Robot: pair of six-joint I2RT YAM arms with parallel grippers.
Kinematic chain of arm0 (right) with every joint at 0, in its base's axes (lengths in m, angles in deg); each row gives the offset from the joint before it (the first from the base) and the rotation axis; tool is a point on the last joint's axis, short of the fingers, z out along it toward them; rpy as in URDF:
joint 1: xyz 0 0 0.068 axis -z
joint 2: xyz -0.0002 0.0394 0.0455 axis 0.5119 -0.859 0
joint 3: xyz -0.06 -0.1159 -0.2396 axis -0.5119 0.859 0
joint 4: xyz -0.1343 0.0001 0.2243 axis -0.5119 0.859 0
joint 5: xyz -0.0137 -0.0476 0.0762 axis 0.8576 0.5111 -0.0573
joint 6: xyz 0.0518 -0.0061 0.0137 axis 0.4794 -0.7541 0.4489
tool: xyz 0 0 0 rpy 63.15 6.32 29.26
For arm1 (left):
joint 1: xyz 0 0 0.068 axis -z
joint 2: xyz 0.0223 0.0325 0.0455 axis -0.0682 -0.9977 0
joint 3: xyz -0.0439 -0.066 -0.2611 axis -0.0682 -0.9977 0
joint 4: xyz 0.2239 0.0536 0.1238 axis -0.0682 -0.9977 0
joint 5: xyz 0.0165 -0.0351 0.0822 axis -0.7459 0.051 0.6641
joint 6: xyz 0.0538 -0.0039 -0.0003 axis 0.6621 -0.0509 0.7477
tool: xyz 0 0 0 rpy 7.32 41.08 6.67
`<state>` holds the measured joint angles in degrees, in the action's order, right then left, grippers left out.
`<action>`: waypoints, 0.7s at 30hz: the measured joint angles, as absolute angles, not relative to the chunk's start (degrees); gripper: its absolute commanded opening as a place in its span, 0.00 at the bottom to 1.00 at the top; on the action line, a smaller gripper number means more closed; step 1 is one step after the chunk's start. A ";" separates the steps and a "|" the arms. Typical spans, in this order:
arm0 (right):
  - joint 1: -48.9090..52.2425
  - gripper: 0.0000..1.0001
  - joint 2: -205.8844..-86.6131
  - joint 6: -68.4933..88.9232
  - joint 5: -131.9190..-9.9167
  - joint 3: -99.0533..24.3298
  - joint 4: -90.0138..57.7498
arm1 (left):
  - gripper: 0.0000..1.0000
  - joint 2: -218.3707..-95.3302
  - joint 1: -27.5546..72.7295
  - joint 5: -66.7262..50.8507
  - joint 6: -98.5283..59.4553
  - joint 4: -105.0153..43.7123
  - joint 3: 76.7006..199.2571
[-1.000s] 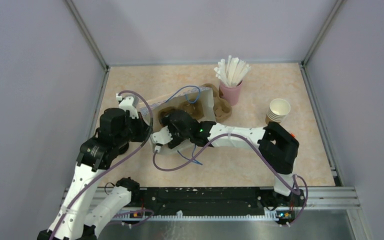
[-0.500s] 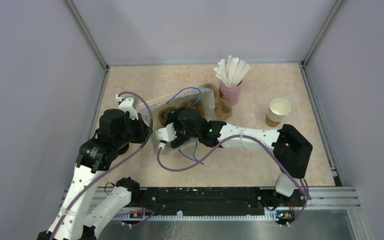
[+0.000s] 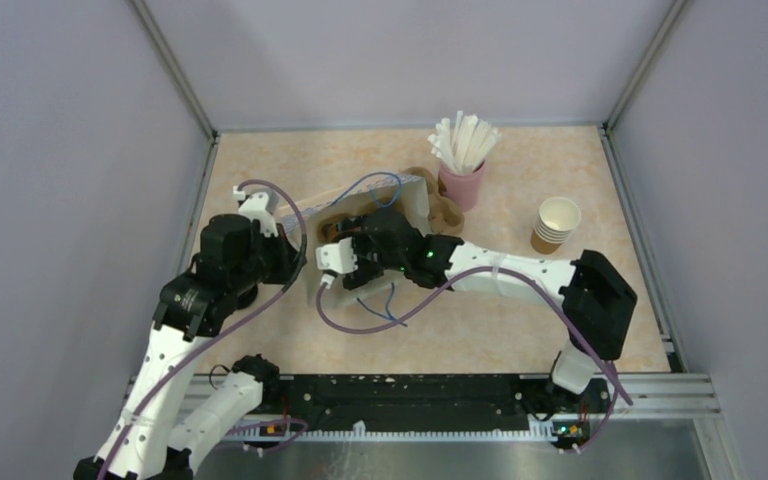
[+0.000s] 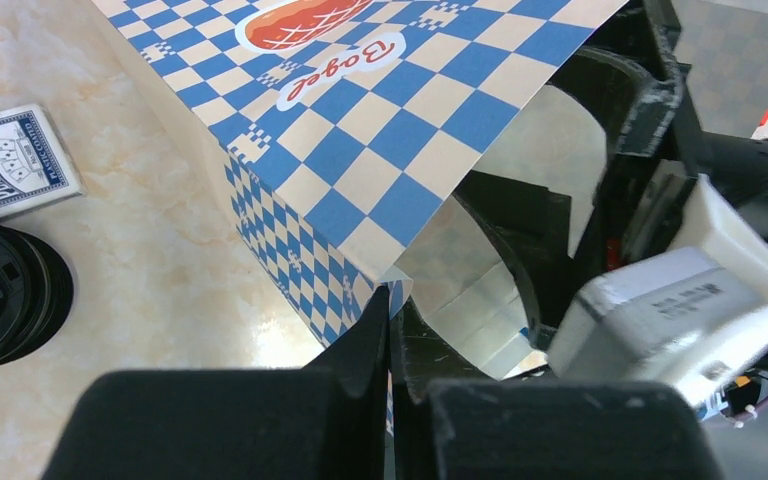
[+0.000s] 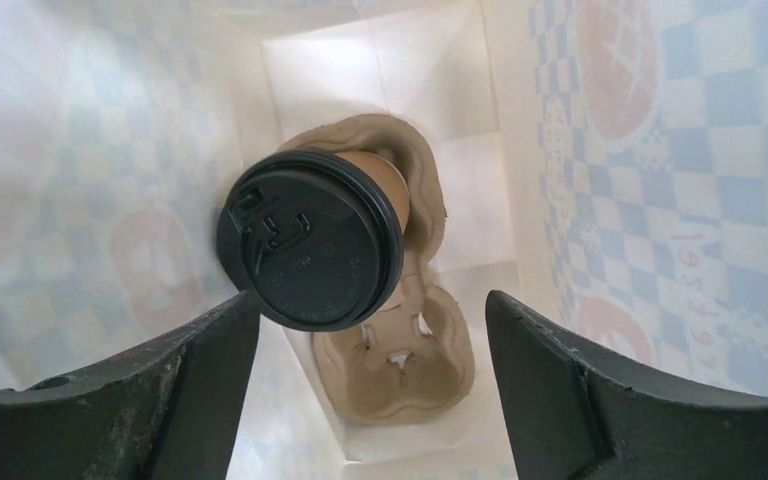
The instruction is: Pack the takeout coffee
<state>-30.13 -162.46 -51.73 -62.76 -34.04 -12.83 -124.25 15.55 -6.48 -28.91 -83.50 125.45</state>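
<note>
In the right wrist view the takeout coffee (image 5: 310, 240), a brown cup with a black lid, stands in a pulp cup carrier (image 5: 400, 355) at the bottom of the blue-checked paper bag (image 5: 660, 150). My right gripper (image 5: 370, 300) is open and empty above it, a finger on each side, touching nothing. From above, the right gripper (image 3: 365, 250) is at the mouth of the bag (image 3: 400, 200) and hides the cup. My left gripper (image 4: 390, 300) is shut on the bag's (image 4: 410, 110) rim and holds it; it also shows in the top view (image 3: 285, 250).
A pink cup of white straws (image 3: 460, 185) and a stack of lidless paper cups (image 3: 557, 222) stand at the back right. A second pulp carrier (image 3: 447, 215) lies behind the bag. A card deck (image 4: 10, 160) and a stack of black lids (image 4: 0, 290) lie left of the bag.
My right hand has shifted slightly right and toward the far side at the bag's mouth, and its elbow has swung right. The left arm and the bag have not moved.
</note>
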 measured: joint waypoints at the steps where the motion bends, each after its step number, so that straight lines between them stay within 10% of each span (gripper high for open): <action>1: -30.13 0.79 -161.98 -50.84 -63.24 -34.54 -11.47 | 0.00 -124.58 15.55 -6.53 -28.97 -83.61 125.75; 21: -30.13 0.76 -143.56 -11.21 -53.91 -50.76 -0.17 | 0.00 -135.68 15.49 -8.95 -34.55 -88.52 136.75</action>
